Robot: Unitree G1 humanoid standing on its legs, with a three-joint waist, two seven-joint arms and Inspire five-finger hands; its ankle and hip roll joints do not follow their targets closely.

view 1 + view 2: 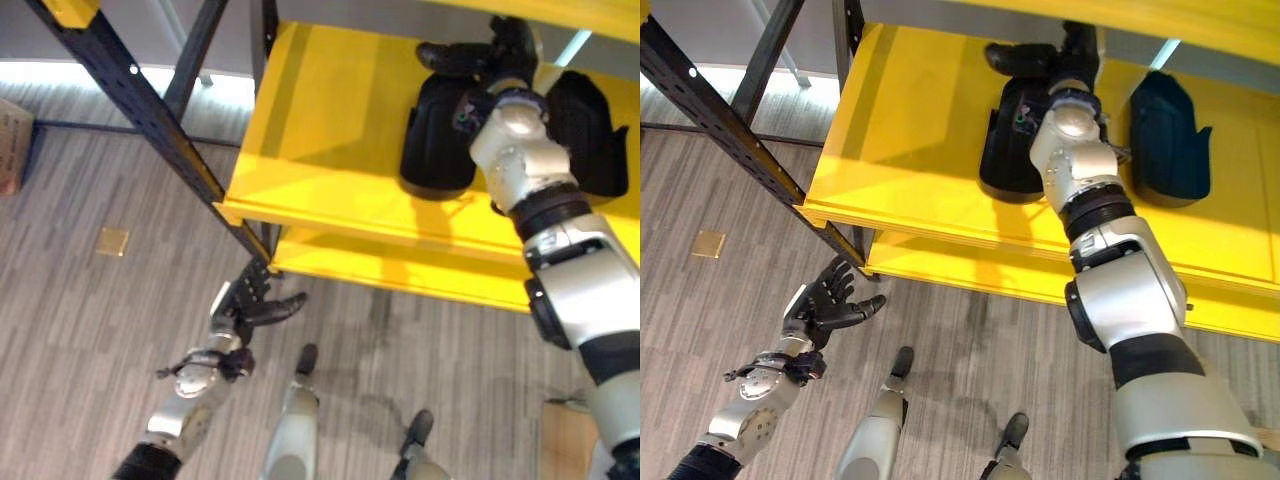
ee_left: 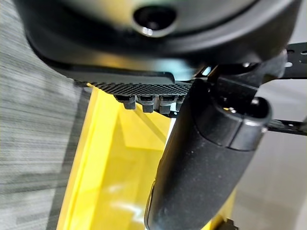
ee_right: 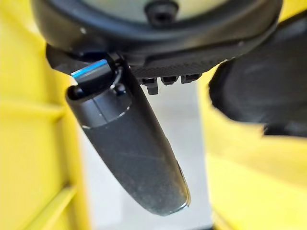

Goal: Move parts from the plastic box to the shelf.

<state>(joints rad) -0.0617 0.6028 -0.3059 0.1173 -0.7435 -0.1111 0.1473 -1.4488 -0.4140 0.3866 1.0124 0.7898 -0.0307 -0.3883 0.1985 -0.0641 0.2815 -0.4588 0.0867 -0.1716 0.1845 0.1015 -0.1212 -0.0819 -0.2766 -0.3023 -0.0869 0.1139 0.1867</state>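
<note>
Two black moulded parts lie on the yellow shelf point(image 1: 320, 120): one point(image 1: 437, 140) just left of my right forearm, the other point(image 1: 585, 130) to its right. My right hand point(image 1: 510, 45) reaches over the back of the shelf, above the left part, with its thumb stretched leftward and its fingers pointing to the back. In the right wrist view its thumb point(image 3: 129, 143) stands straight with nothing held, and a black part point(image 3: 259, 96) shows beside it. My left hand point(image 1: 825, 300) hangs low over the floor in front of the shelf, fingers spread and empty.
A lower yellow shelf point(image 1: 400, 265) juts out beneath the upper one. A black slanted rack post point(image 1: 150, 110) runs down to the shelf's front left corner. A cardboard box point(image 1: 12, 145) stands at the far left and a small tan square point(image 1: 112, 241) lies on the grey floor.
</note>
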